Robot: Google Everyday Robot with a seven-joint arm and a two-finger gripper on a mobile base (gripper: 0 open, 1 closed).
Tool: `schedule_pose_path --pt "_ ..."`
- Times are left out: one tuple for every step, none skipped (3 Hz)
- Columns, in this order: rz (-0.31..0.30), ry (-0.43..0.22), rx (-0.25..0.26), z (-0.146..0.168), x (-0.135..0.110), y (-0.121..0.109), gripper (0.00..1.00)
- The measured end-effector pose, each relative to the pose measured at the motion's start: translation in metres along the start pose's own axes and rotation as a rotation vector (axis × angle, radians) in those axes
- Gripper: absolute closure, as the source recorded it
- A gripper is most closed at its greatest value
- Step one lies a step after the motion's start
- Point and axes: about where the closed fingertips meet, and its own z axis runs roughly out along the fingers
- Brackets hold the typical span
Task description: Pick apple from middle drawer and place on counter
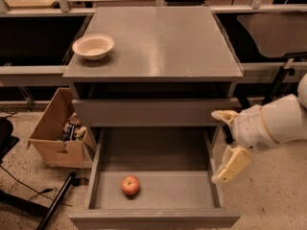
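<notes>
The apple is lying near-left on the floor of the open middle drawer. The gripper is hovering at the drawer's right wall, fingers spread and gripping nothing. A white bowl is sitting far-left on the counter.

Matte grey counter, glossy apple, cream plastic gripper right of middle drawer

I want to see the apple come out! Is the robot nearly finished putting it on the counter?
Not nearly. Done: the drawer is pulled open. Right now the claw hovers open and empty by the drawer's right wall, apart from the apple on the drawer floor. Left to do: grab the apple, lift it, and set it on the counter, where a bowl sits.
</notes>
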Motion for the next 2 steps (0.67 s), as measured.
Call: schedule_pose_path --pt "0.004 -0.253 0.030 0.064 -0.004 -0.019 0.00" --pt "-0.007 -0.421 0.095 0.092 -0.004 -0.038 0.00"
